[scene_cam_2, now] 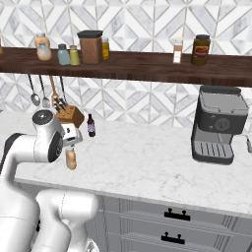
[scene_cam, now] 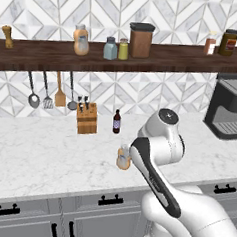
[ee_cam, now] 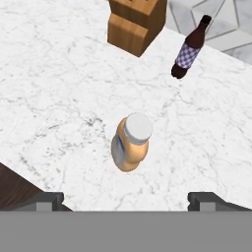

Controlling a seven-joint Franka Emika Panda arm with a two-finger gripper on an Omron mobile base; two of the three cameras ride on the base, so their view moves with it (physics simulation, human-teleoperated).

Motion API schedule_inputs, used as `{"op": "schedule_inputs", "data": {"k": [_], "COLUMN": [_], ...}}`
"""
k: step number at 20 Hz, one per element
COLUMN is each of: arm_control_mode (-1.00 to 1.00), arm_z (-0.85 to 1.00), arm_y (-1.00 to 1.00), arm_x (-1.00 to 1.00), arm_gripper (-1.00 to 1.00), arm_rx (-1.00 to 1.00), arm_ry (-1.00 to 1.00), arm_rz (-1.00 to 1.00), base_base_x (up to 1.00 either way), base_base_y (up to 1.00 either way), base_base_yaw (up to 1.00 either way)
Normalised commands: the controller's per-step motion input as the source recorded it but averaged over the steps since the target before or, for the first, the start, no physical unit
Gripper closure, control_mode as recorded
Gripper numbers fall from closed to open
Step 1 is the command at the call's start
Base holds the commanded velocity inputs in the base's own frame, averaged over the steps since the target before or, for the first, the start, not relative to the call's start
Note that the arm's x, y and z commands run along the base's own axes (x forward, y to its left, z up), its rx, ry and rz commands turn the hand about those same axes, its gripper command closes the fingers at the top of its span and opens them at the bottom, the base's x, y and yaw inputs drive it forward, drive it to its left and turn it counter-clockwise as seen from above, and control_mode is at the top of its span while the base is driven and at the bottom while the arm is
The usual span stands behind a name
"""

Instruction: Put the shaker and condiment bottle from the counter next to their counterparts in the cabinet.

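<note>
The squat orange-tan condiment bottle [ee_cam: 131,143] with a pale cap stands upright on the marble counter [ee_cam: 59,98]. It also appears as the condiment bottle [scene_cam: 122,159] partly behind my arm, and as the condiment bottle [scene_cam_2: 71,160]. My gripper [ee_cam: 128,201] hangs open above it, its fingertips [ee_cam: 49,199] spread wide with nothing between them. On the dark-brown cabinet shelf [scene_cam: 39,55], the pale blue-grey shaker [scene_cam: 110,49] stands right beside the yellow-green shaker [scene_cam: 123,49]. The matching orange bottle [scene_cam: 81,40] stands further left on the shelf.
A slim dark purple-labelled bottle [ee_cam: 188,49] and a wooden knife block [ee_cam: 135,22] stand behind the condiment bottle. A brown canister [scene_cam: 141,40] is on the shelf right of the shakers. Utensils [scene_cam: 48,90] hang under the shelf. A coffee machine [scene_cam_2: 219,125] stands at the right.
</note>
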Motion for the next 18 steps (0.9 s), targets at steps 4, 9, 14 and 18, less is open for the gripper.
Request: {"op": "schedule_inputs", "data": {"k": [4, 9, 14, 18], "arm_control_mode": [-1.0, -1.0, -1.0, -1.0], "arm_z": [-0.15, -0.16, -0.19, -0.18], "arm_y": [0.01, 0.01, 0.05, 0.06], "arm_x": [0.09, 0.12, 0.17, 0.18], "arm_gripper": [-1.0, -1.0, -1.0, -1.0], "arm_rx": [0.0, 0.0, 0.0, 0.0], "arm_ry": [0.0, 0.0, 0.0, 0.0], "arm_rz": [0.0, 0.0, 0.0, 0.0], "base_base_x": [0.0, 0.0, 0.0, 0.0], "base_base_y": [0.0, 0.0, 0.0, 0.0], "base_base_yaw": [0.0, 0.0, 0.0, 0.0]}}
